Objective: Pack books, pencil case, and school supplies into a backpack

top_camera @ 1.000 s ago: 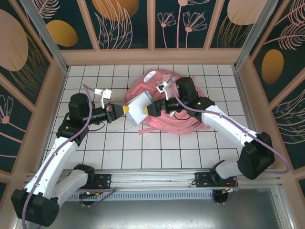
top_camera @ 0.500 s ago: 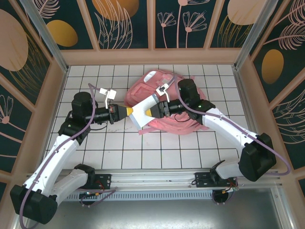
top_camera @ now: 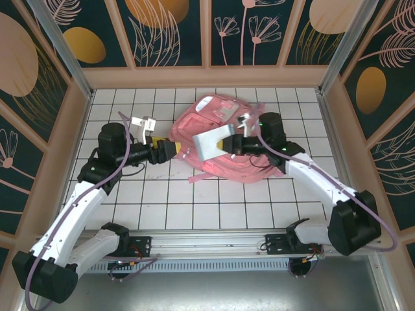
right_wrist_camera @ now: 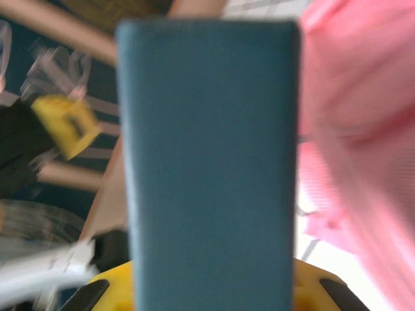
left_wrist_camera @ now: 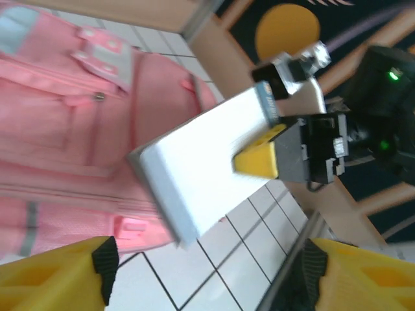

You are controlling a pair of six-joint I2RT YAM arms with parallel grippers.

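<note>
The small grey book point(top_camera: 209, 144) hangs in the air above the left edge of the pink backpack point(top_camera: 243, 162). My right gripper point(top_camera: 228, 144) is shut on its right end. From the right wrist the book point(right_wrist_camera: 207, 162) rises as a blurred grey-blue slab out of the right gripper point(right_wrist_camera: 207, 295), with the backpack point(right_wrist_camera: 363, 129) to its right. My left gripper point(top_camera: 170, 149) stands open just left of the book, apart from it. Seen from the left wrist, the book point(left_wrist_camera: 201, 168) floats beyond the open left gripper point(left_wrist_camera: 207, 285), over the backpack point(left_wrist_camera: 58, 123). The pencil case and school supplies are out of view.
The white tiled table point(top_camera: 194, 214) is ringed by a low wooden wall point(top_camera: 207, 78). Loose pink straps point(top_camera: 198, 177) trail from the backpack toward the near side. Bare tiles lie in front of the backpack and to its left.
The left gripper has opened and let go of the grey book. The right gripper has shut on the book and carried it to the right over the backpack.
</note>
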